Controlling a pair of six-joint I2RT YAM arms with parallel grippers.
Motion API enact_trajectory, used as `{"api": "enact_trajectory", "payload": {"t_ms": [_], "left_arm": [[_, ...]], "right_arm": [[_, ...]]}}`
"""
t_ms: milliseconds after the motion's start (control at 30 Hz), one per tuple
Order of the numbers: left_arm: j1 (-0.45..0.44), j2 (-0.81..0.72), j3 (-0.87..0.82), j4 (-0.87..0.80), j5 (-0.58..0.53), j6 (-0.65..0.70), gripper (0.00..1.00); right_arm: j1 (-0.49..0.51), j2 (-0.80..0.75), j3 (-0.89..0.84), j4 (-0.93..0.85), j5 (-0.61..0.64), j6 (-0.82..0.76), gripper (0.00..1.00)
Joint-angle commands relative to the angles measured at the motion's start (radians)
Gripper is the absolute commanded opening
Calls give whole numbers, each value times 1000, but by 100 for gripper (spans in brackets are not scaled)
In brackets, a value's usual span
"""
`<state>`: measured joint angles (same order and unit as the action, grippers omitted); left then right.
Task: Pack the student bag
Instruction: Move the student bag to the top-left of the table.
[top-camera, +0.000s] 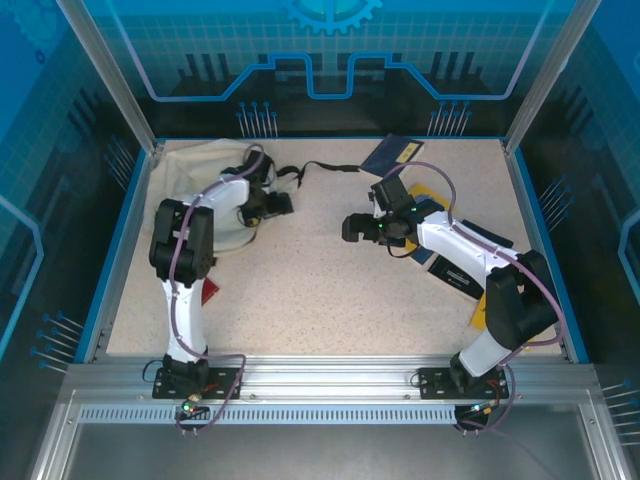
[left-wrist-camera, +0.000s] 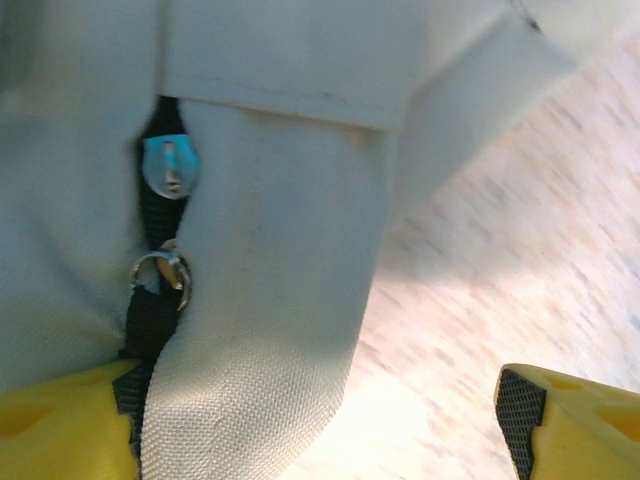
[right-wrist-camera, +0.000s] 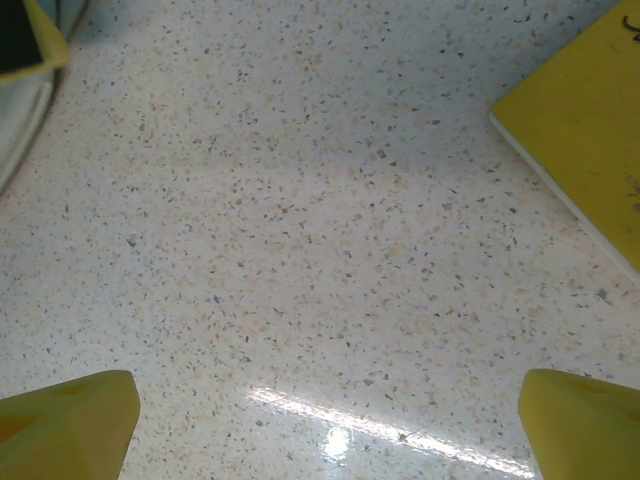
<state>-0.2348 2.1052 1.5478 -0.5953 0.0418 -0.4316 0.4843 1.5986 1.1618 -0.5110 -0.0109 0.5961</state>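
The main risk sits with the left jaws. They stand wide apart just above the bag. A fold of its cream cloth and a black strap lie between them, close against one yellow fingertip, while the other fingertip hangs over bare table just off the bag's edge. If they closed here, I judge they would pinch one loose layer, or the strap with its metal ring, rather than an edge that opens the bag. The soft cloth would then bunch or slip, and the whole bag could drag along instead of opening. The left wrist view is blurred, so I cannot tell whether the fingertip touches the cloth.

A second risk is that I can make out no open mouth on the bag, which lies slack. A book brought over now would likely just push it around.

The bag lies at the far left corner of the table, under the left arm's wrist. The right jaws are also wide apart and hold nothing, and they hover over bare table well to the right of the bag. A yellow book lies just beyond them, on the side away from the bag. A dark blue book rests farther right of the bag, near the far edge.
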Motion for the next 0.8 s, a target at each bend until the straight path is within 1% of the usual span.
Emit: {"api": "enact_trajectory", "payload": {"t_ms": [0,100,267,367,433,500,600,667,700,767], "left_arm": [[-105,-35,-90,-18,146,-78,88],[-178,-66,-135,7,170,-128,88],[-301,-119,-204,103,256,-217,88],[-332,-159,-199,109,266,-238,88],[-330,-198,-184,100,260,-239,88],[-324,-236,-156,69,231,-214,88],[-293,-286,-132,34,176,-179,87],[-255,-315,-145,21,131,-165,86],[-234,-326,-159,15,120,-166,85],[-183,-359,-200,17,115,-170,83]], "right_arm": [[-7,-21,12,-37,40,21,99],[-22,-45,-17,-31,62,28,99],[-59,-101,-91,-13,93,51,99],[-96,-133,-138,7,80,65,99],[-114,-145,-154,17,55,62,98],[-126,-144,-153,23,18,44,98],[-120,-113,-127,34,-69,16,94],[-89,-71,-96,39,-112,20,88],[-67,-50,-83,45,-130,25,86],[-9,8,-46,60,-165,38,78]]}}
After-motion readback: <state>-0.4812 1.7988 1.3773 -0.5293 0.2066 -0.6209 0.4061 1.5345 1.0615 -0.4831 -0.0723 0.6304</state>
